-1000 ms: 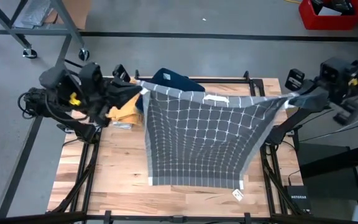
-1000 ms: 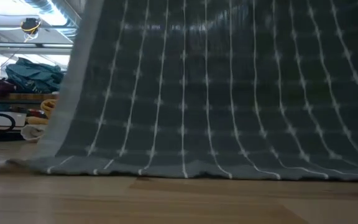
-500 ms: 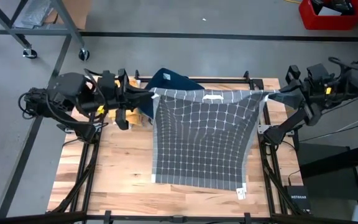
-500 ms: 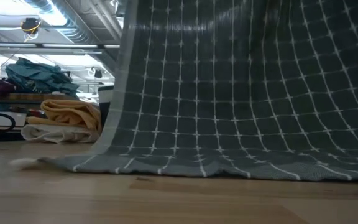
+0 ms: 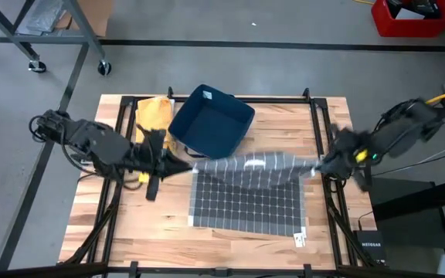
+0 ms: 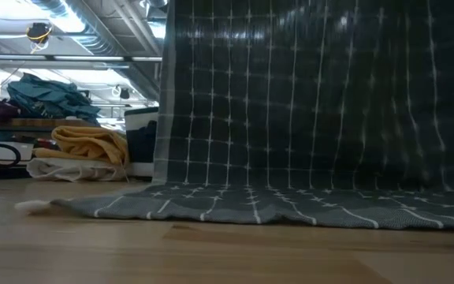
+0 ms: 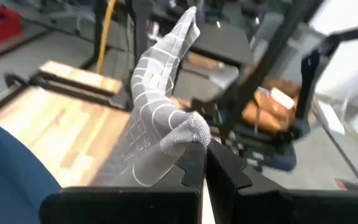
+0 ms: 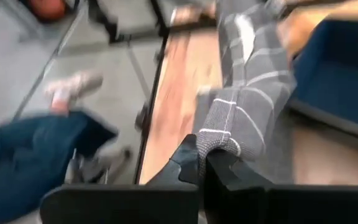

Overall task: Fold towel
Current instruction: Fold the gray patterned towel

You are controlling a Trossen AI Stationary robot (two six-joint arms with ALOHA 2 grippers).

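Note:
A grey towel [image 5: 246, 197] with a white grid pattern has its near part flat on the wooden table and its far edge lifted between both grippers. My left gripper [image 5: 185, 164] is shut on the towel's left far corner, and my right gripper [image 5: 319, 164] is shut on the right far corner. In the low view the towel [image 6: 306, 102] rises like a curtain from the tabletop. The left wrist view shows the towel [image 7: 160, 124] bunched above my fingers; the right wrist view shows the towel [image 8: 241, 106] running away from my fingers. My left gripper pinches the towel's left far corner [image 7: 188, 134] between its two fingers, coming level from the table's left. The corner bunches at the fingers and the lifted edge runs toward the other gripper. My right gripper pinches the towel's right far corner [image 8: 219, 146] between its two fingers, coming slanted down from the table's right. The cloth hangs below the held edge, its near part on the table.
A dark blue bin [image 5: 211, 120] sits at the table's far middle, just beyond the lifted edge. Yellow and white cloths [image 5: 151, 116] lie at the far left, also seen as cloths [image 6: 85, 154] in the low view. A person's legs [image 8: 36, 149] show off the table's near side.
Both grippers have moved from the table's far edge toward the near edge and downward, carrying the towel's far edge with them. The towel, spread steeply from far up, now hangs lower, with more of its near part lying flat on the table. The blue bin has come more fully into view.

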